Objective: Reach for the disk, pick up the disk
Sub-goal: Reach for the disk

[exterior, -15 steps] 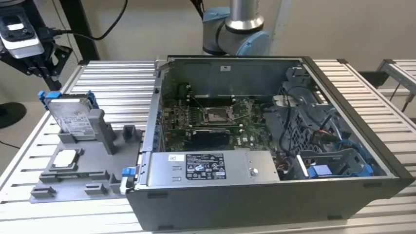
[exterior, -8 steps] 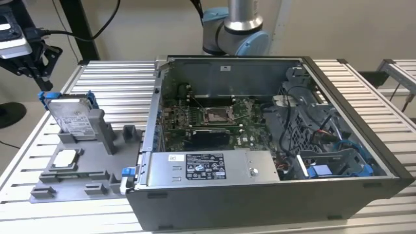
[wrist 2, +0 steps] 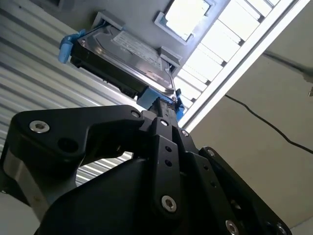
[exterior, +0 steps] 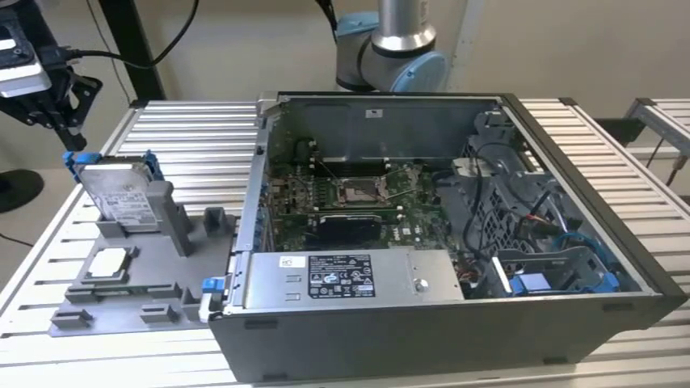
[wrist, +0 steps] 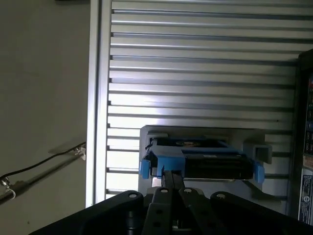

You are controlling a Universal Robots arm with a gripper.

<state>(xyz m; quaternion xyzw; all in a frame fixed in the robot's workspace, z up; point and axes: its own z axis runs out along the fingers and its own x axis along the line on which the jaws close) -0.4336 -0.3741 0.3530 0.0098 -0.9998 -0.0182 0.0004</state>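
Observation:
The disk (exterior: 116, 190) stands on edge, leaning back, in a grey fixture (exterior: 129, 303) at the exterior view's left. It is silver-grey with a white label and blue side rails. My gripper (exterior: 67, 129) hangs just above the disk's far upper corner, near the blue rail, and looks apart from it. In both wrist views the black fingers come together in a shut line pointing at the disk (wrist 2: 132, 54) (wrist: 205, 159), with nothing between them. The gripper's tip (wrist 2: 164, 105) (wrist: 171, 175) lies close to the blue rail.
An open computer case (exterior: 603, 267) fills the table's middle and the exterior view's right, with a labelled silver box (exterior: 345, 279) at its near side. A small white-silver chip (exterior: 108, 263) lies in the fixture. The slatted table edge (wrist: 98, 98) runs nearby, and the arm's base (exterior: 393, 48) stands behind the case.

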